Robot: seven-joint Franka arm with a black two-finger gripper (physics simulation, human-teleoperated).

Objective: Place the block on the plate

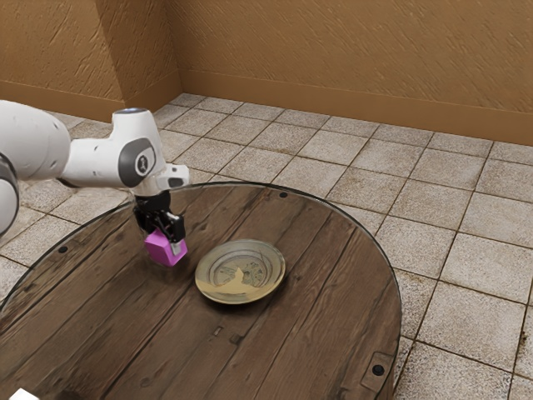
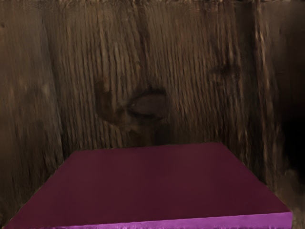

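Pink and looking light, stiff and slightly slippery, the block (image 1: 161,252) is apparently being clamped by the pincer (image 1: 167,242), near the plate (image 1: 241,272) but apart from it; opposite flat sides are offering the surest hold.

Block (image 1: 165,252) magenta; plate (image 1: 241,272) tan, grey-ringed; table (image 1: 325,321) brown, wood-grained; wall (image 1: 350,50) orange-brown; floor tiles (image 1: 487,254) whitish, speckled.
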